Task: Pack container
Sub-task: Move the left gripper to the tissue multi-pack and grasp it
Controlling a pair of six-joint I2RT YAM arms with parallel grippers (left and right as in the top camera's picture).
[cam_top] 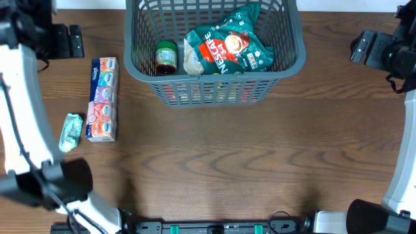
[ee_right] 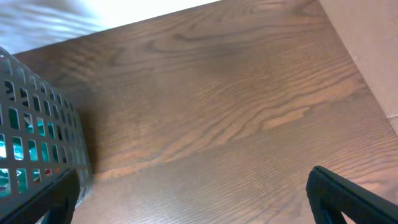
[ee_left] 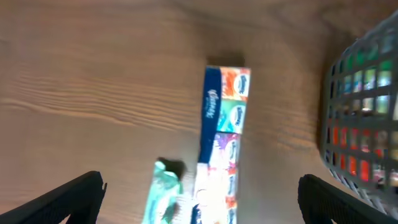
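Note:
The dark grey slotted basket (cam_top: 214,88) stands at the back centre. It holds a green Nescafe bag (cam_top: 227,45) and a green-lidded jar (cam_top: 166,57). Its wall also shows in the left wrist view (ee_left: 364,124) and the right wrist view (ee_right: 37,137). A long multicoloured tissue pack (cam_top: 103,99) lies left of the basket, with a small teal packet (cam_top: 70,132) beside it. Both show blurred in the left wrist view, pack (ee_left: 224,137) and packet (ee_left: 163,196). My left gripper (ee_left: 199,180) is open and empty above them. My right gripper (ee_right: 191,180) is open and empty over bare table right of the basket.
The wooden table (cam_top: 260,162) runs from the basket to the front edge. The left arm's white link (cam_top: 26,110) stands along the left side. The right arm (cam_top: 403,162) stands along the right edge.

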